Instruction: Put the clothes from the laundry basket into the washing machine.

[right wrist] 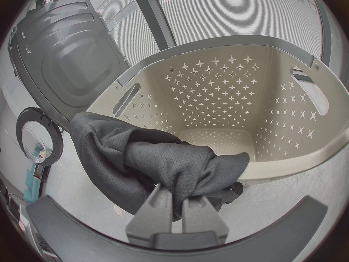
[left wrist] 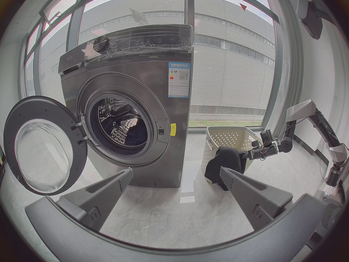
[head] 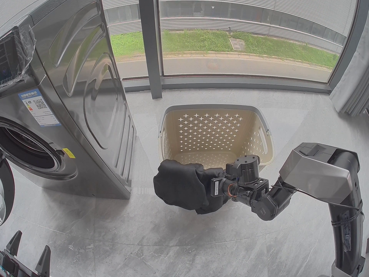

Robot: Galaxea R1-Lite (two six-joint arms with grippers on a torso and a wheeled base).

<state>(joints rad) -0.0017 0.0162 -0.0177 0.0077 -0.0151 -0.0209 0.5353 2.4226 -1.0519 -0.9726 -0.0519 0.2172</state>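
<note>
Now: R tool (right wrist: 177,198) clamped on a black garment (head: 180,184), held off the floor (head: 192,243) at the laundry basket's (head: 215,109) near rim.

Garment is bunched, perforated-knit fabric, pinched betw. both fingers of the R tool; jaws nearly together w/ cloth in the gap. Bulk of it hangs on the washer side of the tool, over the basket's near corner and in front of its outer wall, not touching the floor. Basket: cream plastic, star cut-outs, grey rim, handle slots; stands on grey stone floor just beside the washing machine's (head: 77,97) side panel, window (head: 246,27) behind. Washer: grey front-loader, round door (left wrist: 43,146) swung wide open, drum opening (left wrist: 120,126) exposed, well apart from the garment. L tool (left wrist: 175,171) sits low before the washer front, jaws spread wide, unloaded.
</note>
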